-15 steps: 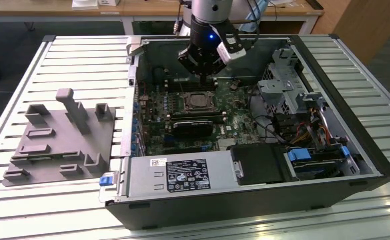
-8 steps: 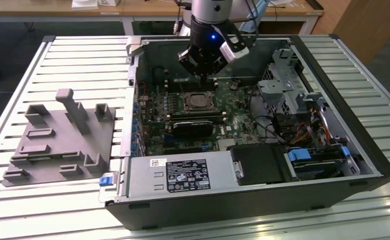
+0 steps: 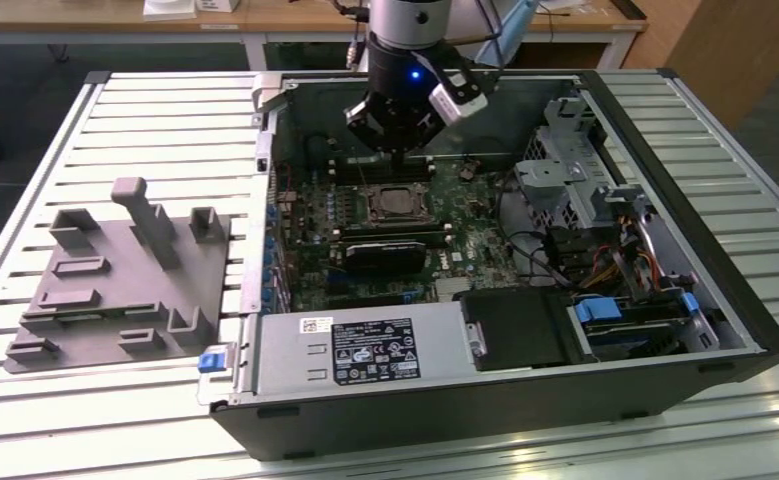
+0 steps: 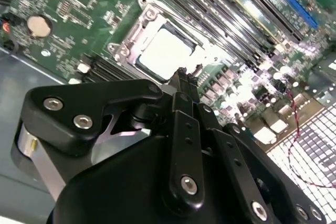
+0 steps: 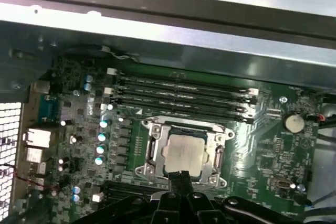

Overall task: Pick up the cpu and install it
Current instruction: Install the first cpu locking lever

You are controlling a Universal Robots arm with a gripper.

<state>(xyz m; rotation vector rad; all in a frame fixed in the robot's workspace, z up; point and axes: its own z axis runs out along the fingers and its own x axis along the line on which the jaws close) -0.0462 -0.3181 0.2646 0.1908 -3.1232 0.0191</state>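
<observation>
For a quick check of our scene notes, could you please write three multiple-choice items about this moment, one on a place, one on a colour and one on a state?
1. Where does the cpu lie?
A. On the grey fixture plate
B. In the socket on the motherboard
C. On the slatted table

2. What colour is the fixture plate?
A. Grey
B. Red
C. Yellow

3. What does the tool carry?
A. The cpu
B. A cable
C. Nothing

Answers: 1 B, since both wrist views show the shiny chip seated within the socket and its metal frame; 2 A, as the exterior view shows it grey; 3 C, since the fingertips stand together above the cpu with nothing between them.
</observation>
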